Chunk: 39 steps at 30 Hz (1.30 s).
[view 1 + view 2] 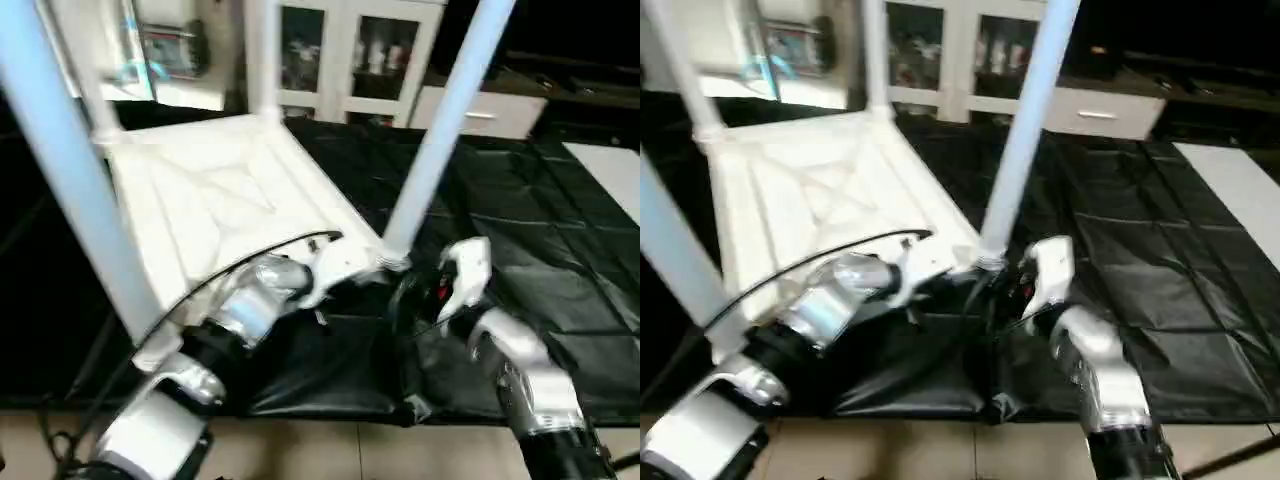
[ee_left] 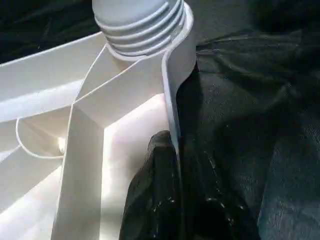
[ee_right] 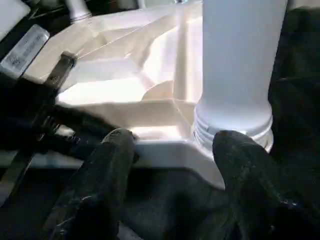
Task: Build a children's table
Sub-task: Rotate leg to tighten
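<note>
On the black sheet [image 1: 560, 270] that covers the work surface lies the children's table [image 1: 220, 200], upside down, its X-ribbed underside facing up and its tube legs rising out of the picture, so their far ends are cut off. The nearest leg [image 1: 440, 130] stands in the corner socket [image 2: 145, 35] closest to the robot, its ribbed end seated in the round collar.

The left gripper [image 2: 165, 170] is clenched on the rim of the top just beside that corner, one black finger inside the rim wall; the other finger is hidden behind the wall, so the pinch is likely but not fully seen. The right gripper [image 3: 172, 150] stands with its fingers [image 3: 245, 170] spread, just short of the base of the near leg and the corner; whether the pads touch the plastic is hard to make out. A black cable [image 1: 250, 260] runs along the left forearm.

Beyond the sheet stand white cabinets with glass doors [image 1: 370, 50], their contents too blurred to name. Pale floor [image 1: 330, 455] shows along the near edge.
</note>
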Available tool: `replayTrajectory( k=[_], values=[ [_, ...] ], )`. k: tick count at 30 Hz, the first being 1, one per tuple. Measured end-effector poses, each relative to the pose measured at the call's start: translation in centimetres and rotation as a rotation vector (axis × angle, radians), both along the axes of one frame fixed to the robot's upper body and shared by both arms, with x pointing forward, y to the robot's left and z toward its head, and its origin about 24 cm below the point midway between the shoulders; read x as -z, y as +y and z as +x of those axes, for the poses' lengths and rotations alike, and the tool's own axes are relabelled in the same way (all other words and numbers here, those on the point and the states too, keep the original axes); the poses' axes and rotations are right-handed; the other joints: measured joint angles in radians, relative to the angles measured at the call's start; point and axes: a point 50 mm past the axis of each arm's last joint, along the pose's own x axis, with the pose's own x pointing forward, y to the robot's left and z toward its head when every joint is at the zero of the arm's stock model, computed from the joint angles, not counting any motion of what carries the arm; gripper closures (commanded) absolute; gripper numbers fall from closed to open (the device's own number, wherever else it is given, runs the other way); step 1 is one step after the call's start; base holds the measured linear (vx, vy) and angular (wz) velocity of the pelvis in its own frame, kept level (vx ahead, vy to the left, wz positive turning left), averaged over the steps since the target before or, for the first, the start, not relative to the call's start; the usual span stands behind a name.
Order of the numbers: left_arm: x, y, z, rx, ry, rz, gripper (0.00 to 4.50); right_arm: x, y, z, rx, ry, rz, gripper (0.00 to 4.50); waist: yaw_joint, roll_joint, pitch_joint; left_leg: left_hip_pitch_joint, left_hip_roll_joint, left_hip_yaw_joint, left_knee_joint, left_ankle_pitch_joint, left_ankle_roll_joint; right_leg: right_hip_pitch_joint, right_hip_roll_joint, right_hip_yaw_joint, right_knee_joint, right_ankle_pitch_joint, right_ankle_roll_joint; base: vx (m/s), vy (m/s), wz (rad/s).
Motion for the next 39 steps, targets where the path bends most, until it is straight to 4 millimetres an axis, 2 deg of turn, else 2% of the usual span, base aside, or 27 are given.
replayTrajectory(
  k=[3,6,8,11,16,18,22,25,27,29,34,39],
  values=[
    [-0.1,1.2,-0.9,0.111,0.015,-0.005,4.50,-1.4,-1.9,-0.1,-0.043,-0.040,-0.029,1.10,0.007,0.005,-0.002,0.001,0.001,0.001,-0.001,0.000,0.000,-0.001,0.000,0.001,0.003,0.005,-0.001,0.053,-0.012,0.07],
    [-0.4,2.4,-1.9,0.240,0.039,-0.010,4.50,-2.5,-3.6,-1.3,-0.177,-0.042,-0.078,1.00,0.029,0.008,-0.003,0.000,0.003,0.004,-0.003,0.000,0.000,-0.001,0.000,0.001,0.004,0.005,-0.002,0.059,-0.011,0.07],
    [-0.6,2.8,-2.4,0.297,0.055,-0.011,4.50,-2.9,-4.3,-2.3,-0.280,-0.026,-0.109,0.82,0.036,0.008,-0.004,0.000,0.004,0.008,-0.003,0.000,0.000,0.000,0.000,0.002,0.004,0.001,-0.001,0.059,0.005,0.02],
    [-0.8,3.3,-3.0,0.331,0.087,-0.017,4.50,-3.2,-4.7,-3.2,-0.399,-0.004,-0.158,0.56,0.032,0.008,-0.004,-0.001,0.004,0.014,-0.002,-0.003,0.004,-0.002,-0.001,0.005,0.002,-0.001,-0.002,0.000,0.000,0.00],
    [-0.7,3.6,-3.6,0.368,0.122,-0.023,4.50,-2.9,-4.3,-3.5,-0.466,0.017,-0.166,0.19,0.032,0.007,-0.004,0.000,0.003,0.016,-0.001,-0.004,0.006,-0.002,-0.002,0.006,0.002,-0.001,-0.002,0.000,0.000,0.00],
    [-0.7,3.6,-4.0,0.389,0.142,-0.026,4.50,-2.5,-3.3,-3.4,-0.521,0.030,-0.181,0.19,0.030,0.008,-0.004,0.000,0.004,0.016,0.000,-0.004,0.006,-0.002,-0.002,0.007,0.003,-0.001,-0.002,0.000,0.000,0.00],
    [-0.6,3.5,-4.6,0.431,0.170,-0.027,4.50,-2.0,-1.9,-2.0,-0.555,0.005,-0.224,0.19,0.030,0.007,-0.004,0.000,0.003,0.016,0.002,-0.004,0.005,-0.002,-0.002,0.008,0.006,-0.001,-0.002,0.000,0.000,0.00],
    [-0.6,3.3,-4.8,0.448,0.175,-0.025,4.50,-1.8,-1.6,-1.7,-0.573,0.002,-0.246,0.19,0.032,0.006,-0.004,0.000,0.003,0.016,0.004,-0.004,0.005,-0.002,-0.002,0.009,0.007,-0.001,-0.002,0.000,0.000,0.00],
    [-0.7,3.3,-4.8,0.445,0.177,-0.025,4.50,-1.6,-1.5,-1.4,-0.580,0.008,-0.240,0.46,0.031,0.005,-0.003,0.000,0.003,0.016,0.004,-0.004,0.005,-0.002,-0.002,0.009,0.007,-0.001,-0.002,0.000,0.000,0.00],
    [-0.7,3.3,-4.8,0.442,0.176,-0.024,4.50,-1.6,-1.5,-1.4,-0.592,0.010,-0.238,0.46,0.031,0.004,-0.003,0.000,0.003,0.016,0.005,-0.003,0.005,-0.002,-0.002,0.009,0.008,-0.001,-0.002,0.000,0.000,0.00],
    [-0.7,3.4,-4.8,0.436,0.178,-0.022,4.50,-1.5,-1.6,-1.4,-0.627,0.022,-0.227,1.05,0.029,0.001,-0.002,0.000,0.004,0.016,0.007,-0.004,0.005,-0.002,-0.002,0.010,0.011,-0.001,-0.002,0.000,0.000,0.00],
    [-0.7,3.5,-4.7,0.434,0.176,-0.019,4.50,-1.4,-1.8,-1.6,-0.662,0.036,-0.214,1.40,0.028,-0.002,-0.001,0.000,0.004,0.016,0.008,-0.004,0.005,-0.004,-0.002,0.010,0.016,-0.002,-0.001,0.000,0.000,0.00]
  ],
)
